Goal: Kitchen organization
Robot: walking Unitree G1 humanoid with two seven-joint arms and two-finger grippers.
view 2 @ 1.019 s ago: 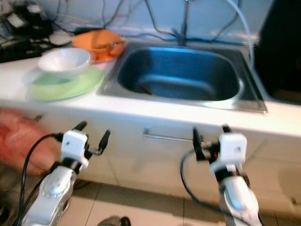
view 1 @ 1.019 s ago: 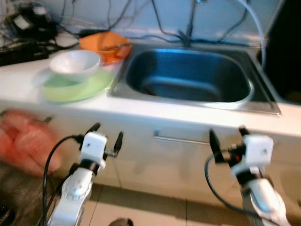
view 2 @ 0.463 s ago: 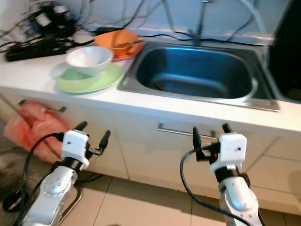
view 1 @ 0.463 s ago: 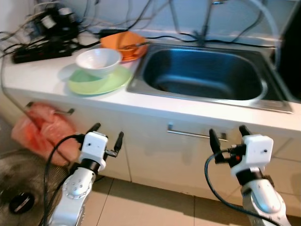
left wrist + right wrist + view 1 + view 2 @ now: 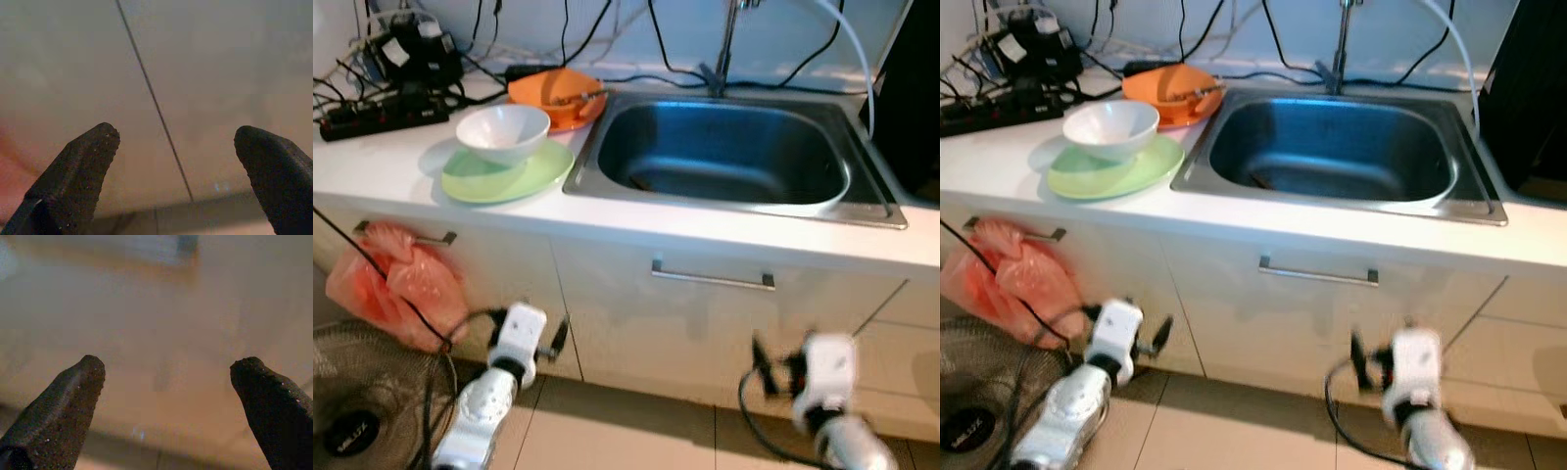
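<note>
A white bowl point(image 5: 502, 132) rests on a pale green plate point(image 5: 499, 172) on the white counter point(image 5: 382, 166), left of the steel sink point(image 5: 734, 152). Behind them stands an orange dish point(image 5: 553, 93) with something lying in it. Both arms hang low in front of the cabinet doors, well below the counter. My left gripper point(image 5: 530, 326) is open and holds nothing; in its wrist view the fingertips point(image 5: 90, 147) face a cabinet door seam. My right gripper point(image 5: 788, 362) is blurred, and its wrist view shows the fingertips point(image 5: 85, 377) wide apart with nothing between them.
A reddish plastic bag point(image 5: 391, 284) hangs from the left door handle, and a fan point(image 5: 352, 411) stands on the floor below. A power strip and tangled cables point(image 5: 386, 108) crowd the back left. The faucet point(image 5: 726, 39) rises behind the sink. A dark appliance point(image 5: 913, 88) stands at right.
The camera has shifted, so the counter now shows from higher and further right. Both arms have dropped lower toward the floor, still open; the right one blurs as it moves.
</note>
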